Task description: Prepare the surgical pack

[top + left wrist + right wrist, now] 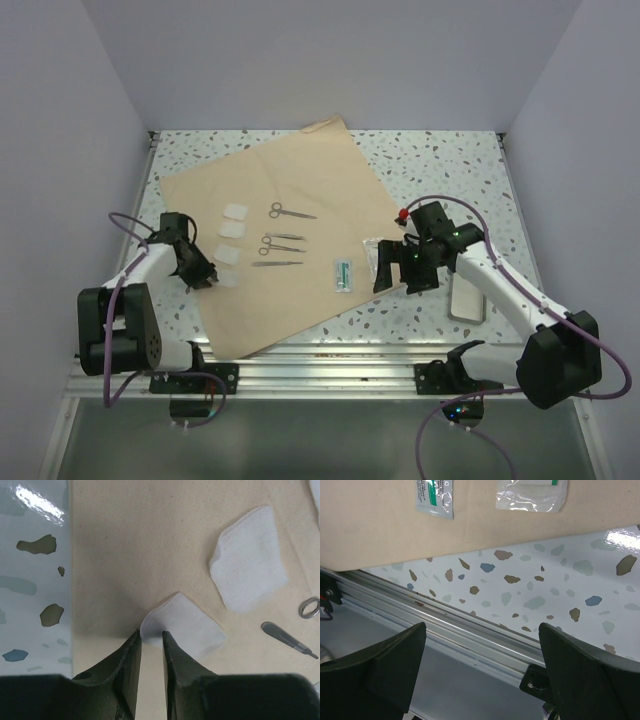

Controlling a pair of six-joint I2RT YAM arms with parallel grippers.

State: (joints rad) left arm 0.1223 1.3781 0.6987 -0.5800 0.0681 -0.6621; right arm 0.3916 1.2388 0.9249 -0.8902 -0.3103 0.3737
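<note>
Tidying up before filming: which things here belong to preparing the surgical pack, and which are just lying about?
For the job: tan wrapping sheet, gauze pads, scissors, forceps, sealed packets.
Off the sheet, probably spare: small tray.

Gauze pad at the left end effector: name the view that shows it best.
Left wrist: the gauze pad sits large and close, its edges clear. Top external shows it only as a small white patch; right wrist shows none of it.
</note>
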